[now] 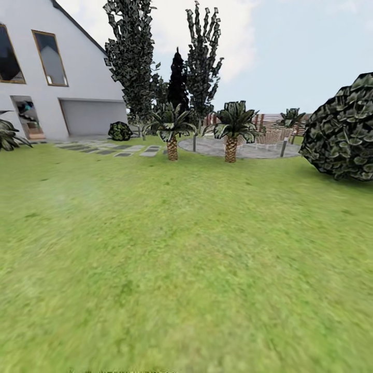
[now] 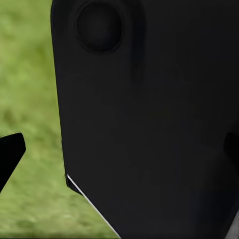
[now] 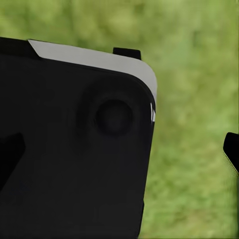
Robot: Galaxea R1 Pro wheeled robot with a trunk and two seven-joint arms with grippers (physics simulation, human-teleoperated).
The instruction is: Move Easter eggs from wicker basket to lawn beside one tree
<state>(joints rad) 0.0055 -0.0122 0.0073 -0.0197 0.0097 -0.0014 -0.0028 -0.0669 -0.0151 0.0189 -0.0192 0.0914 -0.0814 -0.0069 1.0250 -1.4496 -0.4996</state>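
In the left wrist view a large black body of the robot [image 2: 149,124] covers most of the picture, and one black fingertip [image 2: 10,152] shows at the edge over blurred green grass. How far the left gripper is open I cannot tell, and nothing is seen between its fingers. In the right wrist view a black body part with a pale grey edge [image 3: 74,149] stands in front, and a black fingertip [image 3: 232,149] shows at the far edge above the grass. Its opening also cannot be told.

The head view looks over the wide mottled green lawn [image 1: 181,259], which reaches from the near edge to the back of the garden. At the far edge of the lawn stand two short palms [image 1: 172,129] [image 1: 231,127] (a third, smaller one [image 1: 291,119] is further back), beside a round grey paved area [image 1: 248,150]. Behind them rise two tall trees with dark blocky foliage [image 1: 132,57] [image 1: 203,57] and one thin black tree [image 1: 177,83] between them. A big dark round bush [image 1: 342,134] is at the right edge, a small one [image 1: 120,131] near the white house [image 1: 52,77]. A piece of reddish slat fence [image 1: 267,122] shows far behind.
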